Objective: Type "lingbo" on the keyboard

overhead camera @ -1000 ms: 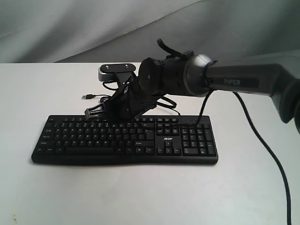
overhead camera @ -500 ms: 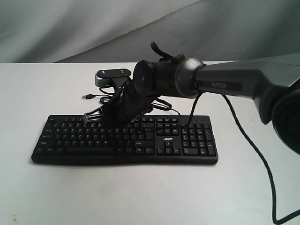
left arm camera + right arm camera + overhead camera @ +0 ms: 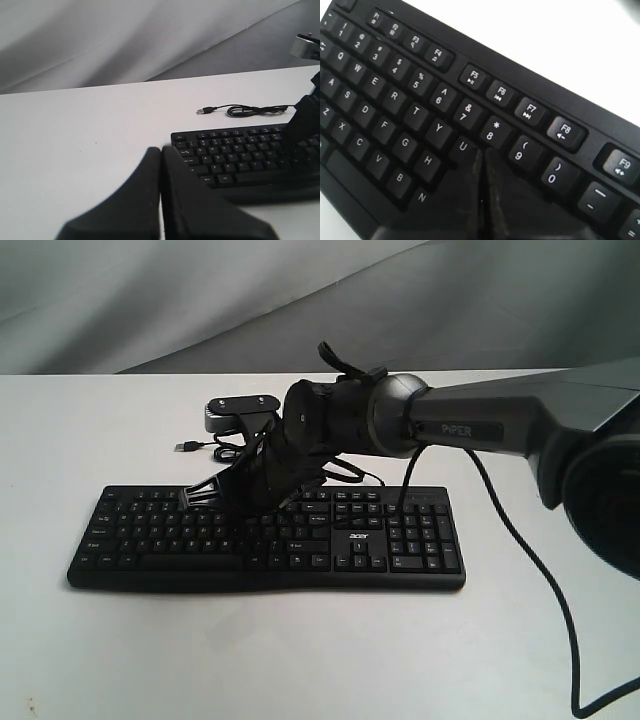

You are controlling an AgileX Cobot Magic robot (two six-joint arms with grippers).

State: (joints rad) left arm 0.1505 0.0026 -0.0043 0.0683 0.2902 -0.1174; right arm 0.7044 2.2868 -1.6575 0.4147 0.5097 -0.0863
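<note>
The wide flat black plastic keyboard (image 3: 265, 540) with white legends lies on the white desk (image 3: 300, 660), with its long side across the exterior view. The main risk, I think, is a wrong letter. The tip of the right end effector (image 3: 481, 154) is over the border between the U key (image 3: 463, 146), the 8 key (image 3: 492, 131) and the keys it hides, so a push from here can catch a neighbour key, or two keys together. Its fingers are pressed together and hold nothing; whether the tip touches a key, I cannot tell. The left end effector (image 3: 161, 152) is also closed and empty, above the bare desk beside the keyboard's end.
</note>
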